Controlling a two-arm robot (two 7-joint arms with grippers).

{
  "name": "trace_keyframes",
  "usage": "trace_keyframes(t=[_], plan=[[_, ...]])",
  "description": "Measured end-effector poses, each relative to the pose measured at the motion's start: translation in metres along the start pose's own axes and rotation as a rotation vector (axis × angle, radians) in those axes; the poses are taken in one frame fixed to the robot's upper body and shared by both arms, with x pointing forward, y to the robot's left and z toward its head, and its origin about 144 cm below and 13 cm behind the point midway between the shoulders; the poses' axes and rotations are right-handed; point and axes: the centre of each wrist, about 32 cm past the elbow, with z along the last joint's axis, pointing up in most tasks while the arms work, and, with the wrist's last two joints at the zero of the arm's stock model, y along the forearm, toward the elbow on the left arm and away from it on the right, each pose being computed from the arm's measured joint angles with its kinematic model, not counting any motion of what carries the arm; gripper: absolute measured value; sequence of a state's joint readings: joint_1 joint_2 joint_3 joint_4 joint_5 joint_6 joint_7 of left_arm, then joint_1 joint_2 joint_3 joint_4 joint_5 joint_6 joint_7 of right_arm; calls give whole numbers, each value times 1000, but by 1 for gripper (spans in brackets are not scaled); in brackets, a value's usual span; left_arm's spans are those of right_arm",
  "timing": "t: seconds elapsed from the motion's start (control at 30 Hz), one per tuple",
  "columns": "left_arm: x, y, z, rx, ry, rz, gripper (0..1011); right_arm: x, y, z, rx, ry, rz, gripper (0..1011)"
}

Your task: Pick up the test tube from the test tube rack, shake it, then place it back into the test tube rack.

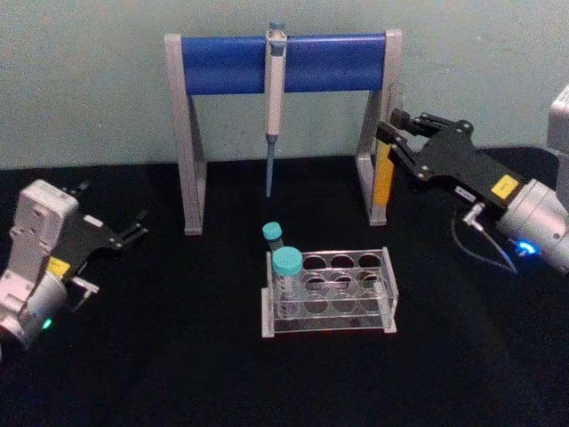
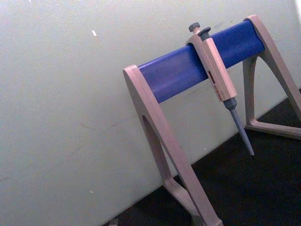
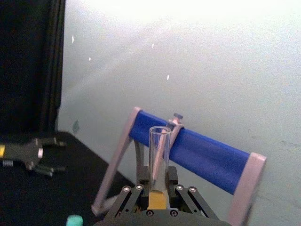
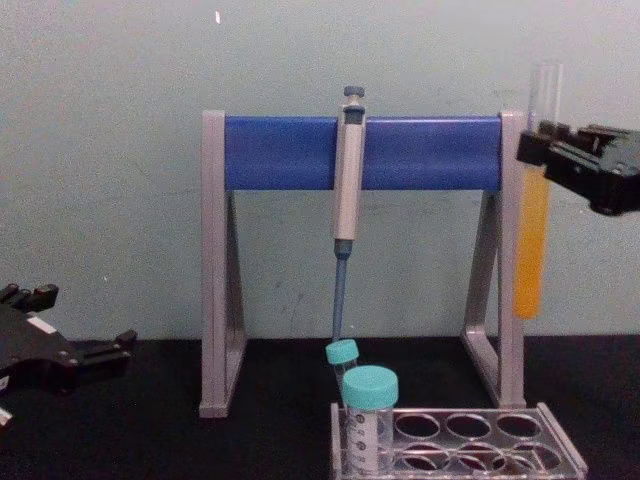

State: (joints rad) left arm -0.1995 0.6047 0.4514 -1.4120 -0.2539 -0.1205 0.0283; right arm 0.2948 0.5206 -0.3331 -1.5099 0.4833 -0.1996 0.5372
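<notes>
My right gripper (image 1: 392,135) is shut on the test tube (image 1: 384,182) and holds it upright in the air beside the right leg of the pipette stand. The tube is clear glass with orange-yellow liquid in its lower part (image 4: 531,245), and its open top rises above the fingers (image 3: 160,141). The gripper (image 4: 540,152) clamps the tube near its upper half, and in the right wrist view the right gripper (image 3: 158,194) closes around the tube's liquid line. The clear test tube rack (image 1: 388,271) stands on the black table below and left of the tube. My left gripper (image 1: 135,226) rests open at the table's left.
Two teal-capped tubes (image 1: 286,263) stand in the rack's left end (image 4: 370,388). Behind it the grey-and-blue pipette stand (image 1: 222,62) holds a pipette (image 1: 274,116) hanging tip down. The stand's right leg (image 4: 510,340) is close beside the held tube.
</notes>
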Motion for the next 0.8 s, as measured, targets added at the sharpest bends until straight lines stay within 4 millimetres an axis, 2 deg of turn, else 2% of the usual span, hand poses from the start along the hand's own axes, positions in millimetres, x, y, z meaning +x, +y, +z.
trace_keyframes(t=[0.2,0.4,0.53,0.8], plan=[[0,0,0,0,0,0,1001,-7,8,-1,37,139,10,228],[0,0,0,0,0,0,1001,-5,7,1,51,260,96,228],[0,0,0,0,0,0,1001,5,0,6,26,309,197,228],[0,0,0,0,0,0,1002,26,-18,15,-51,269,301,228]])
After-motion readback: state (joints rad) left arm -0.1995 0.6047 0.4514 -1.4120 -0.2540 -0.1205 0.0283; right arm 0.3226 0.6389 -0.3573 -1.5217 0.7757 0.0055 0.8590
